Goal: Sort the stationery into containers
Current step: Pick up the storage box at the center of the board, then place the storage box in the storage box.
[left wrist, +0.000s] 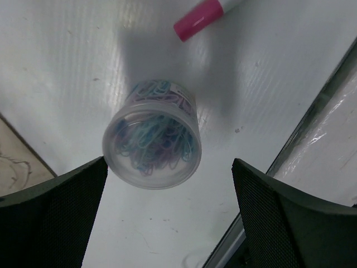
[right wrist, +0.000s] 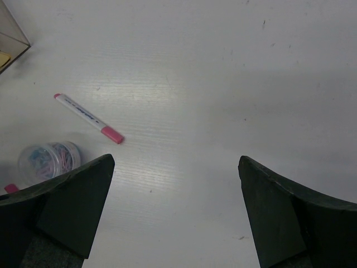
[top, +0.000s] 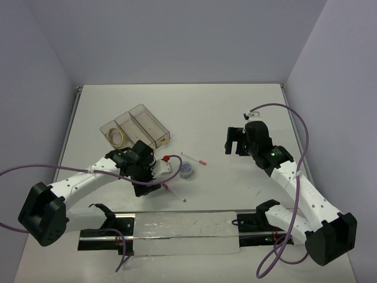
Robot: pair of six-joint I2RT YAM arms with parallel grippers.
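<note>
The three joined clear bins (top: pixel 154 127) stand at the back left, and a tape ring (top: pixel 116 137) lies in the leftmost one. My left gripper (top: pixel 147 178) is open and low over the table just in front of them. In the left wrist view a clear tub of bluish clips (left wrist: pixel 150 137) sits just ahead of the open gripper (left wrist: pixel 168 167), with a red pen cap (left wrist: pixel 198 19) beyond. A tub (top: pixel 187 171) and two white pens (top: pixel 194 158) (top: pixel 175 193) lie right of it. My right gripper (top: pixel 235 142) (right wrist: pixel 176 162) is open and empty over bare table, with a pen (right wrist: pixel 88 118) and a tub (right wrist: pixel 47 161) to its left.
A black rail with a clear strip (top: pixel 177 227) runs along the near edge and shows at the right of the left wrist view (left wrist: pixel 329 111). Purple cables (top: pixel 297 127) loop from both arms. A bin corner (right wrist: pixel 8 47) shows in the right wrist view. Walls close in the back and sides.
</note>
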